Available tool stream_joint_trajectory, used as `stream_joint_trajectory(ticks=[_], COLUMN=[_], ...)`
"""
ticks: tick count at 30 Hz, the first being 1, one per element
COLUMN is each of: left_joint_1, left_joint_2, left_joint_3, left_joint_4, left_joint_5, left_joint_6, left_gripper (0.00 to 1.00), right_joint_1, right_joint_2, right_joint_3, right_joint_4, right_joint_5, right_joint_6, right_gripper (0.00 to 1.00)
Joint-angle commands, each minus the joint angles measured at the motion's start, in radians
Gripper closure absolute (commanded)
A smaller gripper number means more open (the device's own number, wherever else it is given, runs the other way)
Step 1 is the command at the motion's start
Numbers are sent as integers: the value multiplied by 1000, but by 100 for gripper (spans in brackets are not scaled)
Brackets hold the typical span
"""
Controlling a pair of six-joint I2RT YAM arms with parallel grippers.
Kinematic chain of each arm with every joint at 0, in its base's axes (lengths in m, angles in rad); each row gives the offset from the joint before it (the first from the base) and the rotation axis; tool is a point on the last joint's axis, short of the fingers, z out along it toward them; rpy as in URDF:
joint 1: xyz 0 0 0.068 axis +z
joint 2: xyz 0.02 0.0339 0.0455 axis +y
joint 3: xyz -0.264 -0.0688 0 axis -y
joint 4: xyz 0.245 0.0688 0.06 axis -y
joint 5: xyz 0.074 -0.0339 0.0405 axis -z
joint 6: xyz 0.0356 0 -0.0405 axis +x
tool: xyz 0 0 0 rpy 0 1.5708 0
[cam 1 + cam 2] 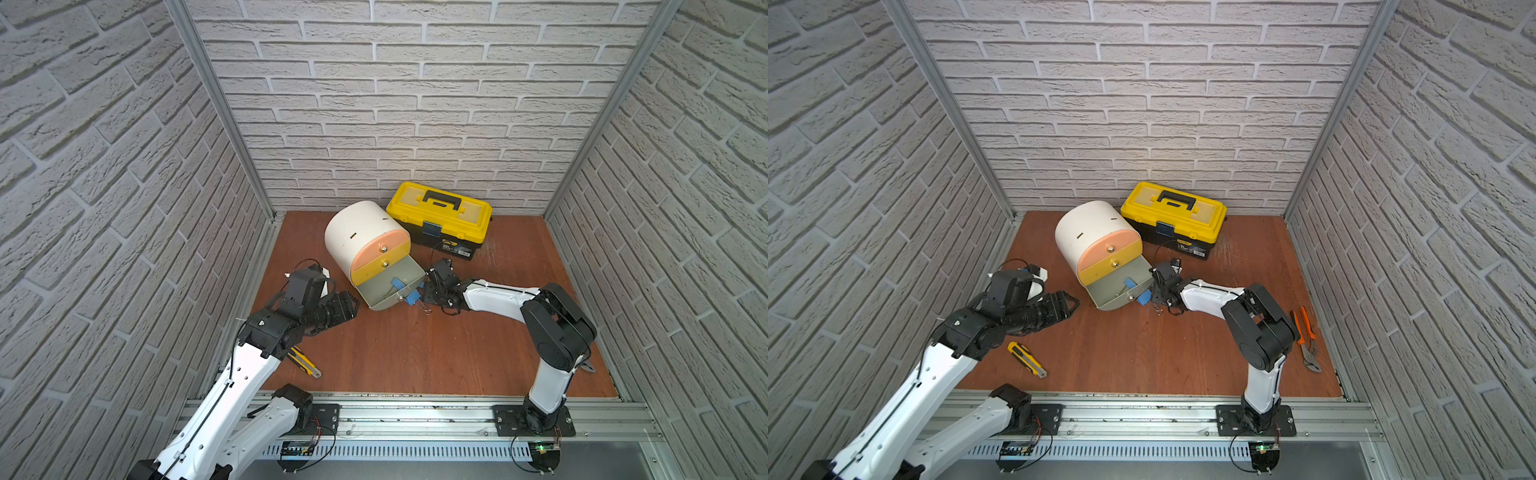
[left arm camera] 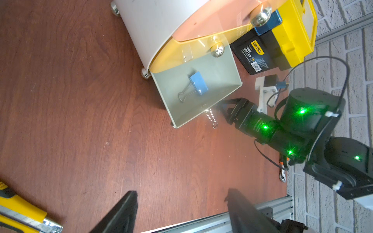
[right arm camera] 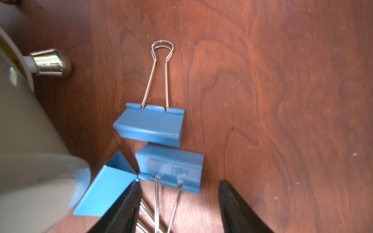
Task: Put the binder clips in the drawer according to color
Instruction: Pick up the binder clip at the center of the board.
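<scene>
The white drawer cabinet [image 1: 361, 232] stands at the far middle of the tabletop [image 1: 415, 353], its front turned toward the near right. The peach and yellow fronts are shut; the bottom grey drawer [image 2: 218, 80] is pulled out. One blue binder clip [image 2: 198, 82] lies on the floor of that grey drawer, wire handles pointing toward the drawer's left side.

Three more blue clips lie on the tabletop just beside the drawer's front right corner. In the right wrist view, one clip [image 3: 149, 127] lies flat with its wire loops stretched away from the camera. A second clip [image 3: 169, 167] is almost touching it, just ahead of the pincer tips. A third clip [image 3: 105, 187] lies against the drawer's corner, partly covered by one finger [image 3: 121, 211].

The right pincer [image 1: 426, 293] is low over these clips with its jaws spread apart, gripping nothing. The left pincer [image 1: 354, 306] is just left of the open drawer, jaws also apart and empty.

A yellow-black toolbox [image 1: 440, 216] sits behind the cabinet on the right. A utility knife [image 1: 305, 361] lies near left, and orange-handled pliers [image 1: 1306, 338] lie at the right edge.
</scene>
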Motion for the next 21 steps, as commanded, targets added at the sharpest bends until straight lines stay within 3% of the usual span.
stream_joint_trajectory(ticks=[1,21], left_joint_1=[9,9], left_joint_2=[-14,-10], left_joint_3=[33,32], left_joint_4=[5,25], left_joint_5=[7,18], left_joint_6=[15,17], left_gripper=[25,25], right_joint_1=[1,-40], right_joint_2=[8,-54], right_joint_3=[-23,-133], right_joint_4=[20,15], right_joint_5=[25,12], right_joint_6=[31,20], right_gripper=[38,49])
